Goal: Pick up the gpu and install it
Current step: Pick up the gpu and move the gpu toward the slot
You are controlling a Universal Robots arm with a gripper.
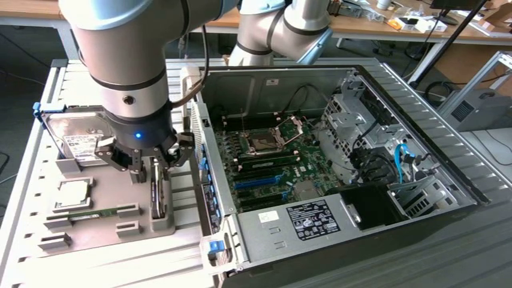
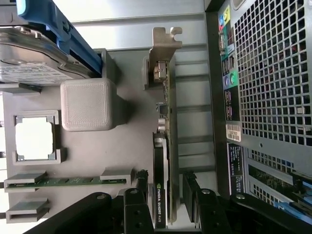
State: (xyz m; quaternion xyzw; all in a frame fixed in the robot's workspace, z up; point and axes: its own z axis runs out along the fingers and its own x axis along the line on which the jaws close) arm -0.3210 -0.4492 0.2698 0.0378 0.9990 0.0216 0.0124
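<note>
The gpu (image 2: 162,161) stands on its long edge in a slot of the grey holder tray (image 2: 122,161), its silver end bracket (image 2: 163,48) pointing away from the wrist. In the exterior view the gpu (image 1: 160,201) is a thin dark card just beside the open computer case (image 1: 320,150). My gripper (image 2: 165,195) hangs over the card's near end, open, with one black finger (image 2: 141,183) on each side and a small gap to the card. The exterior view has the gripper (image 1: 154,174) low over the tray.
On the tray lie a silver hard drive (image 1: 76,137), a CPU (image 1: 72,192) and a green RAM stick (image 1: 90,213). The case's motherboard (image 1: 264,153) shows blue slots (image 1: 258,179). The case wall (image 2: 263,97) stands close beside the card.
</note>
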